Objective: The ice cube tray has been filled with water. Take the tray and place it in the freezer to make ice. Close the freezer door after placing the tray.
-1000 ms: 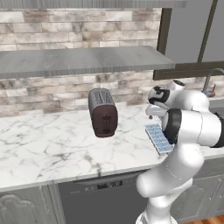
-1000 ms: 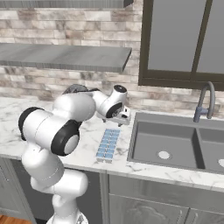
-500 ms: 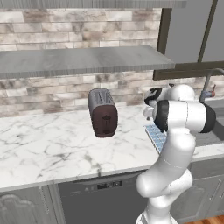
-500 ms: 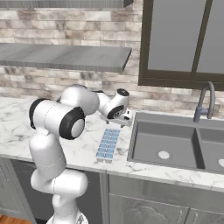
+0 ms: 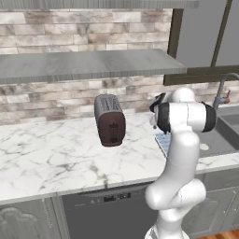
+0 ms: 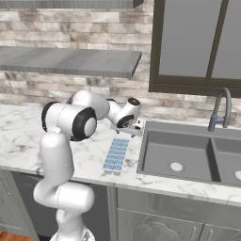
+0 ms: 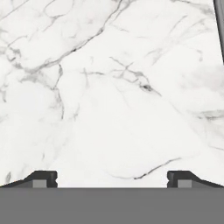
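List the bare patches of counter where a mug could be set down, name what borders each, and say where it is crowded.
Free: the wide marble counter left of the toaster, running to the front edge; a smaller strip between the toaster and the ice cube tray. Crowded: the tray lies close beside the sink, with the open pincer above its far end.

no readable text, labels, brands or numbers on anything in view
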Available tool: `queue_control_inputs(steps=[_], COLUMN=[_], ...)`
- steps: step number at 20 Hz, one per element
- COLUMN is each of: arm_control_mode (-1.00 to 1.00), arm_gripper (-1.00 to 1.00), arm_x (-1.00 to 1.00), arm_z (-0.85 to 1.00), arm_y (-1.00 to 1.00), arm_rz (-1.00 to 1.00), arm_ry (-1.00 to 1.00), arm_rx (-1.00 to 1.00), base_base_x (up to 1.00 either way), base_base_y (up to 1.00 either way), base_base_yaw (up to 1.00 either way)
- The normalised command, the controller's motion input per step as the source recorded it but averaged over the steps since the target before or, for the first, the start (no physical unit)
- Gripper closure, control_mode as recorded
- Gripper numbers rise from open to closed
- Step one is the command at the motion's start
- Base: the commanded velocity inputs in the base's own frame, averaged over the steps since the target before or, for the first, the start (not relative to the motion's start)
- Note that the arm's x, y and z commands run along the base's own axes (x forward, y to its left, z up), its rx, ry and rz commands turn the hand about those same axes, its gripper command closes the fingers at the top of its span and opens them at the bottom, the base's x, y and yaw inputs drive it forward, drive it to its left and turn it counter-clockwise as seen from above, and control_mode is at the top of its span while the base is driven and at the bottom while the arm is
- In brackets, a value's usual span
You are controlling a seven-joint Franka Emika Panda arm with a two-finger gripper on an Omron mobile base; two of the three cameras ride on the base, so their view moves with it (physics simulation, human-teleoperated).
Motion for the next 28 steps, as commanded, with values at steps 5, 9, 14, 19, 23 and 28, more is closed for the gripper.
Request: queue_control_inputs(steps=[5,9,14,19,23,28], arm_control_mode=[-1.00,-1.00,-1.00,-1.00,-1.00,-1.00], arm_gripper=[-1.00,-1.00,-1.00,-1.00,-1.00,-1.00], arm_x=[0.28,0.24,0.08,-0.03,-0.30,-0.40], arm_z=[-0.29,-0.32,-0.33,-0.32,-0.29,-0.26], arm_y=[0.00,0.00,0.00,0.00,0.00,0.00], arm_rz=[0.03,0.04,0.03,0.07,0.11,0.10], arm_ry=[0.05,0.03,0.01,0.00,0.00,0.00], arm_rx=[0.00,0.00,0.00,-0.01,-0.02,-0.01], base_base_x=[0.00,0.00,0.00,0.00,0.00,0.00], base_base_y=[0.00,0.00,0.00,0.00,0.00,0.00], base_base_yaw=[0.00,0.00,0.00,0.00,0.00,0.00])
